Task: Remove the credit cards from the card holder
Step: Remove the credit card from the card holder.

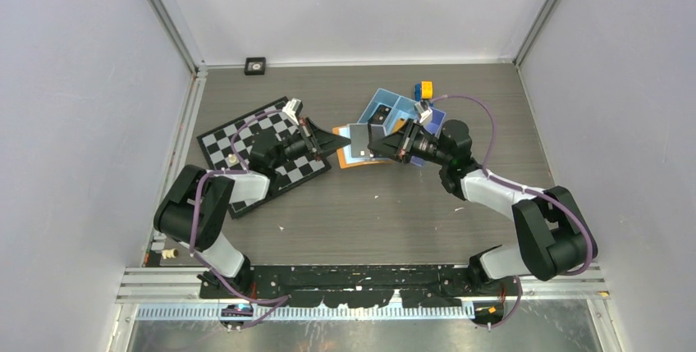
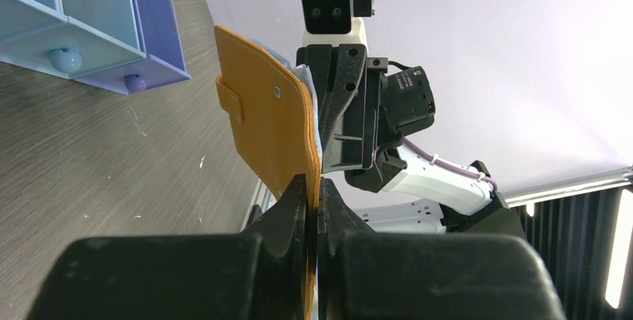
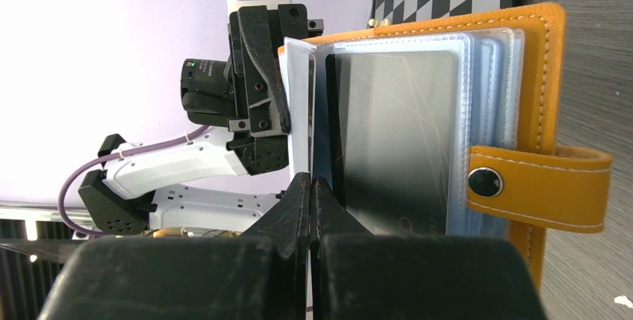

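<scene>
Card holder point(image 3: 537, 29): your left claw point(image 2: 314, 186) clamps its cover, your right claw point(image 3: 310, 182) pinches a clear sleeve point(image 3: 300, 111). Dark card point(image 3: 395, 133) sits sleeved mid-frame; none looks extracted.

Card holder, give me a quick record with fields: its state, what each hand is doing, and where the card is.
card holder: open, orange cover, pinched from both sides
left hand: shut on the edge of the orange cover
right hand: shut on a clear sleeve
dark card: inside a sleeve, not pulled out
closing tab: undone, sticking out past the cover's edge
</scene>
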{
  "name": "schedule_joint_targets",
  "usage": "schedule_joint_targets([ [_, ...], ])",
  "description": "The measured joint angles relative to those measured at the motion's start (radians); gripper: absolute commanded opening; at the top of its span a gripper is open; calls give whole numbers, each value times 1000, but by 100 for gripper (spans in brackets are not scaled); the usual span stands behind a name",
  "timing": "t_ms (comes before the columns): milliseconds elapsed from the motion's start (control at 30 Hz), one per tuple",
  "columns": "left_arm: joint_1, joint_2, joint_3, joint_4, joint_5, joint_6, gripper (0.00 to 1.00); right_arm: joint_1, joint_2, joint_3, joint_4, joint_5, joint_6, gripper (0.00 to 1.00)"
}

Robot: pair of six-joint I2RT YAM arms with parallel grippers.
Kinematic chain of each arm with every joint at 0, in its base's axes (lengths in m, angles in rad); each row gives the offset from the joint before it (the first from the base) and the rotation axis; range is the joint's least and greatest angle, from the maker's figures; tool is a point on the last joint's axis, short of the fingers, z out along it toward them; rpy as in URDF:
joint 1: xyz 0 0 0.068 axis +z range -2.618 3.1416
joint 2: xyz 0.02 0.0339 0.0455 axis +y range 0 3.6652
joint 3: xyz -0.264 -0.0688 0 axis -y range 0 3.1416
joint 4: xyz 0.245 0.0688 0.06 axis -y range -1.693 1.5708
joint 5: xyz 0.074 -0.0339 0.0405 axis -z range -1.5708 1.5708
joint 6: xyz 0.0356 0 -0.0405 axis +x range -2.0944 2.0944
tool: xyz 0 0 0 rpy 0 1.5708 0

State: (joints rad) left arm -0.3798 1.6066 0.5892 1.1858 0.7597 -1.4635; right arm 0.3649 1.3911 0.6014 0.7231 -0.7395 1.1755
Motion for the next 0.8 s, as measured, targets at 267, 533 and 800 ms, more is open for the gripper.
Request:
schedule_joint_targets([
  [267,12,0,-10,14,0,-2,13,-10,4,-7,13,-5,12,0],
  [533,19,0,-12,17,2,0,24,-2,28,-5,8,-6,9,0],
  [800,22,0,-13,-5,1,13,0,13,36,8,-10,-4,-8,1],
])
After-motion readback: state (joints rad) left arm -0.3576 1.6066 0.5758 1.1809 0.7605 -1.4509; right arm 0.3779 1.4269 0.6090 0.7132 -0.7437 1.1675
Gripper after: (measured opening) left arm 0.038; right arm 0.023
